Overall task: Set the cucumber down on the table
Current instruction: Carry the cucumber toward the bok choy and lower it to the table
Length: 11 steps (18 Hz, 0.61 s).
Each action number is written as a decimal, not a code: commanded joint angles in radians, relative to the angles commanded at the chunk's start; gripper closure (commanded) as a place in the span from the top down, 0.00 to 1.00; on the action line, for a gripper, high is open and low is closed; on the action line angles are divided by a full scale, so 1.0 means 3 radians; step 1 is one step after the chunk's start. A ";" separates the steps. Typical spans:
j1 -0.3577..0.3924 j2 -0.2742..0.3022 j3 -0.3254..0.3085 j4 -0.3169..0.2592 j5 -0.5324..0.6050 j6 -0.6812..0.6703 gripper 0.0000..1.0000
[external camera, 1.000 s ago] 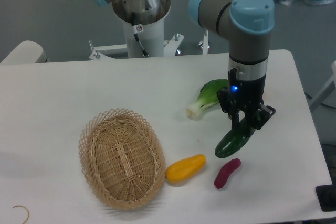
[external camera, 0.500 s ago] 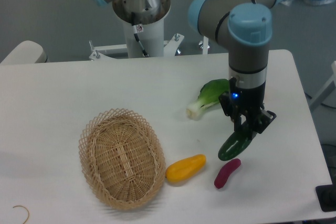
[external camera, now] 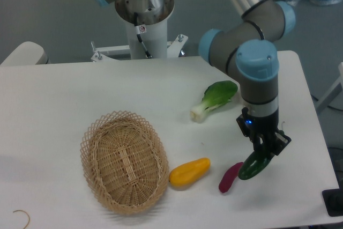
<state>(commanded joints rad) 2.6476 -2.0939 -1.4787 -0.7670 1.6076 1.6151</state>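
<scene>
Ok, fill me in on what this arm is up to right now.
The gripper is shut on the cucumber, holding it tilted near the front right part of the table. The cucumber's lower end hangs just right of the purple sweet potato; whether it touches the tabletop cannot be told from this view. The jaws have not let go, so the placing is not done. The yellow vegetable, the basket and the bok choy lie untouched.

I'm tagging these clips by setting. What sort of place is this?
Probably a robotics lab: an arm's gripper holds a cucumber over a white table, with a basket.
</scene>
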 joint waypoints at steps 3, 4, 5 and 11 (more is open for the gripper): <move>0.0071 0.0000 -0.0179 0.0015 0.0010 0.0495 0.36; 0.0112 0.0020 -0.0265 0.0020 0.0005 0.0583 0.36; 0.0143 0.0036 -0.0327 0.0020 -0.0005 0.0599 0.36; 0.0169 0.0051 -0.0542 0.0005 0.0000 0.0660 0.36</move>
<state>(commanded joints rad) 2.6983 -2.0786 -1.6413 -0.7654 1.6076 1.8132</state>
